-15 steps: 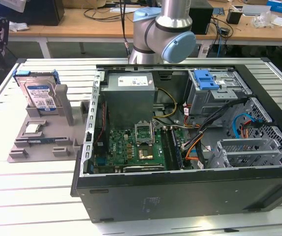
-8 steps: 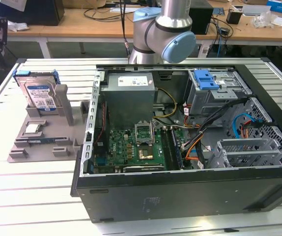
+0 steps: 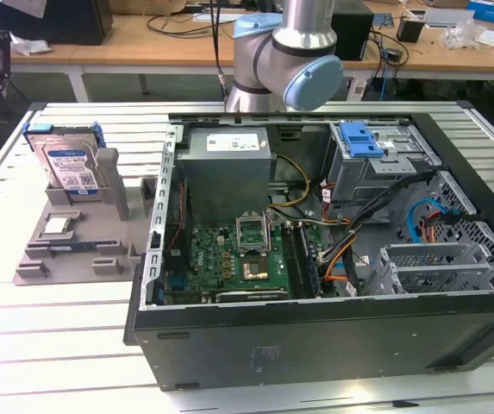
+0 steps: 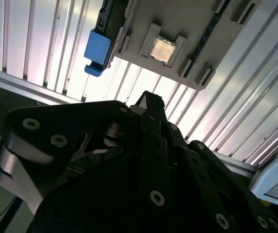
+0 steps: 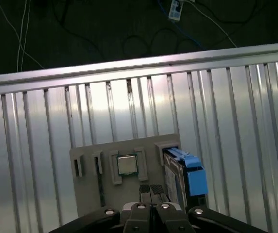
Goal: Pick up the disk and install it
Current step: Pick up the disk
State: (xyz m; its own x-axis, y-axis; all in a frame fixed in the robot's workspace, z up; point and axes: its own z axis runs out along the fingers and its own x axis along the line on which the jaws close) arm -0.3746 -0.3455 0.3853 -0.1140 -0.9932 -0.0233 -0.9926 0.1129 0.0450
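Step in hand: approach for the pick, judged from the layout. Nothing is grasped yet.

The disk [image 3: 70,168] stands upright on its edge in a slot of the grey holder [image 3: 74,250], at the upper left of the exterior view, with blue rails on both sides and the label facing the camera. The holder sits on the slatted metal bench [image 3: 57,345], just beside the open computer case [image 3: 315,345] on the exterior view's left. A small processor chip [image 3: 57,226] lies flat in the holder below the disk.

The arm [image 3: 285,52] rises at top centre of the exterior view, behind the case. In the first wrist view the gripper [image 5: 151,188] hangs over the holder, looking down at the chip and the disk's blue rail. It is apart from both, touching nothing. The fingers look pressed together with nothing between them.

The install spot is probably the drive cage with the blue latch [image 3: 363,142] at the upper right inside the case. The disk is well apart from it.

Judgement on what a grasp calls for: the fingers spread wide enough to take the disk, centred over its top edge, then a straight descent. The slot walls sit close, so a tilt could jam the disk in the holder.
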